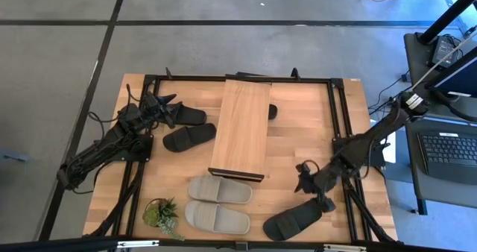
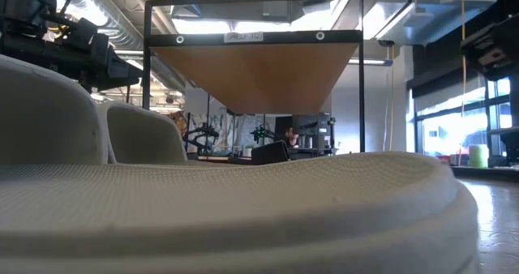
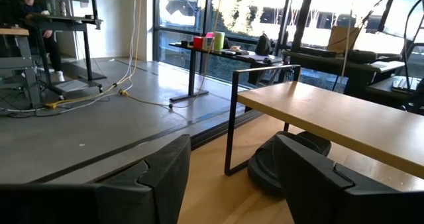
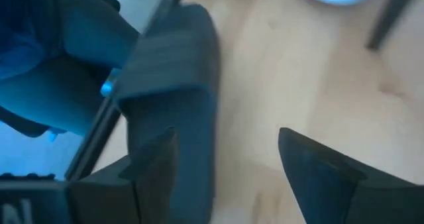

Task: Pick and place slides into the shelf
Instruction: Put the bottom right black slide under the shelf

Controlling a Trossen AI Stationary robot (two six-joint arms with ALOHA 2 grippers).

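The shelf (image 1: pixel 238 129) stands mid-table, its plank top on a dark frame (image 2: pixel 255 63). Two beige slides (image 1: pixel 220 189) (image 1: pixel 216 217) lie side by side on their soles near the front edge and fill the low view (image 2: pixel 243 217). Two black slides (image 1: pixel 185 115) (image 1: pixel 188 137) lie left of the shelf. Another black slide (image 3: pixel 285 161) lies partly under the shelf's far end. A further black slide (image 1: pixel 294 221) lies at the near right. My right gripper (image 4: pixel 225 171) hovers open just over it (image 1: pixel 307 179); the slide (image 4: pixel 179 71) shows beyond one finger. My left gripper (image 3: pixel 232 184) waits open at the far left (image 1: pixel 165 106).
A small green potted plant (image 1: pixel 160 213) stands at the near left corner, beside the beige slides. A dark metal frame (image 1: pixel 339 133) runs around the tabletop. Bare wood lies between the shelf and the right frame rail.
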